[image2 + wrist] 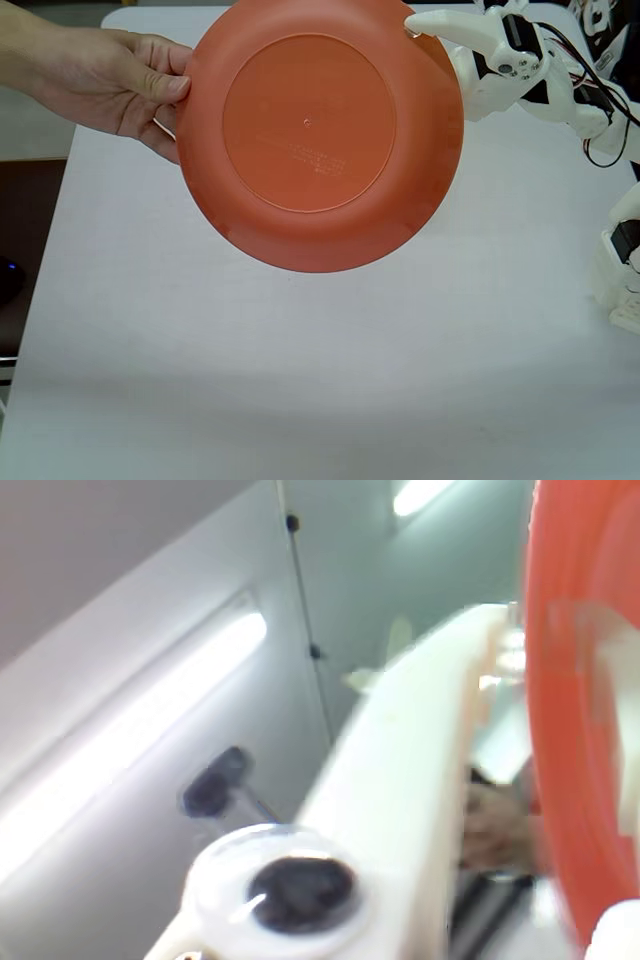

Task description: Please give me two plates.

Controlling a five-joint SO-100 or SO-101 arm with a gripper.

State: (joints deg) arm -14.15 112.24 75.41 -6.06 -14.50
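An orange plate (310,130) is held up above the white table (300,380), tilted with its underside facing the fixed view. My white gripper (415,25) reaches in from the upper right and is shut on the plate's top right rim. A person's hand (110,80) grips the opposite, left rim. In the wrist view the orange plate's rim (580,730) fills the right side, beside my gripper's (520,630) blurred white finger (400,780). Only this one plate is in view.
My arm (540,80) with its cables runs along the table's top right edge. Another white robot part (620,260) stands at the right edge. The wrist view looks up at ceiling lights (150,720).
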